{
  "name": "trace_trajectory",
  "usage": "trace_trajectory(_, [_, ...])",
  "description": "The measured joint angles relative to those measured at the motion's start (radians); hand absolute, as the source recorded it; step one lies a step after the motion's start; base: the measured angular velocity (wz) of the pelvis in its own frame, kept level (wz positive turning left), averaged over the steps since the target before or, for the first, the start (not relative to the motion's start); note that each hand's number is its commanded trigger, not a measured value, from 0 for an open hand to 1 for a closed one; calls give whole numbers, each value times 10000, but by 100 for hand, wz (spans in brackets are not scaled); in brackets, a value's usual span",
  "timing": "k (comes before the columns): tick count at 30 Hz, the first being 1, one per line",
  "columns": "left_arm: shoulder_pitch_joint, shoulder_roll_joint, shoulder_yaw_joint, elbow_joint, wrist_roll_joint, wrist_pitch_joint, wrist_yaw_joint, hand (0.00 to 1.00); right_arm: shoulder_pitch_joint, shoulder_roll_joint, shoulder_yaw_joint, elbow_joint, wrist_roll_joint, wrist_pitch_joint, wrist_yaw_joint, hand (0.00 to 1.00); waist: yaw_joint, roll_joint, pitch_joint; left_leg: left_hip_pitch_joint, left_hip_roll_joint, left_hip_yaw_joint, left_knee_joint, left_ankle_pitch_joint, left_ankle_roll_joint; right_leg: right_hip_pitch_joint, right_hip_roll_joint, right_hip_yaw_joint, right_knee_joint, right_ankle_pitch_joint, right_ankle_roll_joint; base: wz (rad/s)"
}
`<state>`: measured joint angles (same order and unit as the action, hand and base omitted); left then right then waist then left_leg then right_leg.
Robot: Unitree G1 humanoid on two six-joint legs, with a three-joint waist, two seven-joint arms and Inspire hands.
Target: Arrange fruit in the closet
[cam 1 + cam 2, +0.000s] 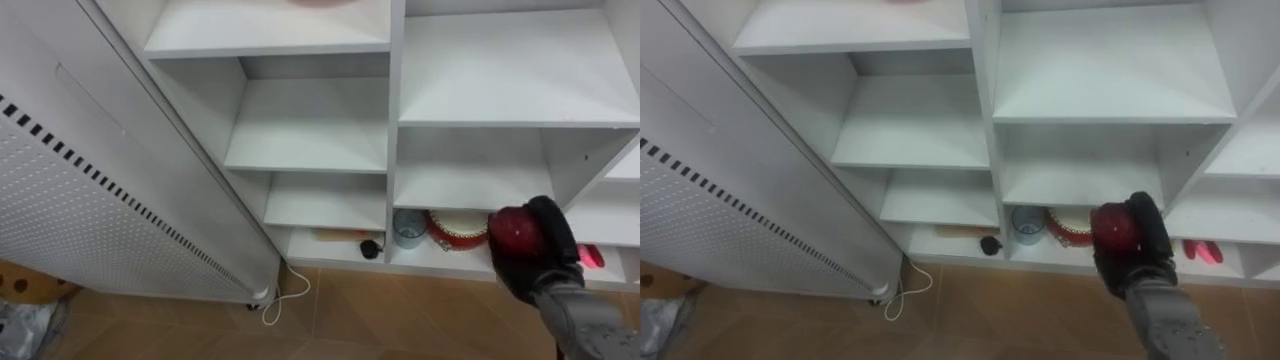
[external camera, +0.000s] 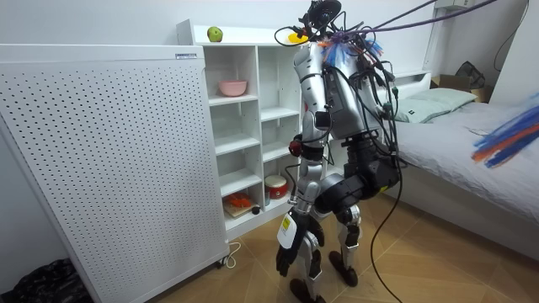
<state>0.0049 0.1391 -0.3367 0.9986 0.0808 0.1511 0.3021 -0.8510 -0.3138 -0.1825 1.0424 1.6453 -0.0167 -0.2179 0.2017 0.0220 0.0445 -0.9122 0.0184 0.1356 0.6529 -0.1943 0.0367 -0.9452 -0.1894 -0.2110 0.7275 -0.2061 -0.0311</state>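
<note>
Far left of frame, white perforated panel [image 1: 90, 200]; centre, white closet [image 1: 395, 100] with red round box [image 1: 455, 230] on its bottom shelf; lower right, right hand [image 1: 550, 246], fingers curled round red fruit [image 1: 513, 232], before that shelf; room view, left hand [image 2: 290, 251] hanging knee-high.

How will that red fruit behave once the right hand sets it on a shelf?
It is round, so the red fruit may well roll on a flat white shelf unless set down gently. Its glossy skin looks slippery, though the right hand curls round it.
</note>
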Motion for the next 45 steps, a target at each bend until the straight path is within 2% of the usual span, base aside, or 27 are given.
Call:
trace_trajectory(4, [0, 30, 3, 6, 9, 0, -18, 0, -149, -107, -4, -75, -9, -231, -260, 100, 177, 41, -25, 1, 14, 15, 56, -15, 16, -6, 8, 10, 9, 0, 1, 0])
trace_trajectory(5, [3, 31, -2, 8, 8, 1, -30, 0, -149, -123, 0, -89, -9, -306, -335, 96, 279, 82, -52, 2, 22, 14, 66, -14, 16, -5, 12, 7, 14, 2, -3, 0])
trace_trajectory(6, [8, 35, -12, 5, 9, 6, -52, 0, -147, -119, 17, -167, -12, -380, -408, 57, 356, 131, -83, 2, 31, 15, 67, -13, 14, -10, 14, 2, 14, 7, -11, 0])
trace_trajectory(7, [13, 39, -15, 4, 8, 9, -72, 0, -143, -114, 19, -249, -6, -389, -452, 1, 395, 152, -97, 2, 38, 23, 67, -13, 14, -15, 13, -2, 13, 12, -19, -4])
trace_trajectory(9, [50, 60, -20, -24, 10, 11, -90, 0, -136, -91, 27, -671, -14, -389, -585, 0, 530, 234, -150, 6, 51, 45, 57, -10, 8, -27, 5, -14, 15, 22, -44, -4])
trace_trajectory(12, [338, 131, -13, -386, 18, 11, -90, 0, -144, -49, 28, -1111, -11, -390, -625, 0, 550, 267, -173, 72, 47, 47, 35, -6, 3, 26, -3, -25, 8, 19, -52, 0])
trace_trajectory(19, [461, 173, -15, -556, 17, -1, -108, 0, -142, -44, 33, -1262, -16, -596, -790, 0, 523, 263, -171, 198, 52, 20, 41, -7, 4, 201, -17, -78, -19, 19, -51, 0])
trace_trajectory(31, [471, 192, -15, -578, 17, -14, -108, 0, -142, -68, 32, -1262, 34, -616, -980, 0, 495, 245, -158, 208, 33, 21, 38, -7, 5, 196, -51, -81, 2, 14, -56, 0])
trace_trajectory(37, [592, 351, -27, -775, 18, -101, -96, 0, -142, -70, 26, -1262, 192, -694, -983, 0, 486, 230, -150, 209, 35, 41, 39, -9, 8, 182, -47, -61, 1, 14, -55, 0])
trace_trajectory(45, [745, 367, -22, -772, 15, -226, -87, 0, -130, -79, 22, -1260, 380, -688, -693, 0, 459, 199, -134, 339, 34, 144, -52, -9, 9, 227, -37, 50, -3, 15, -54, -2])
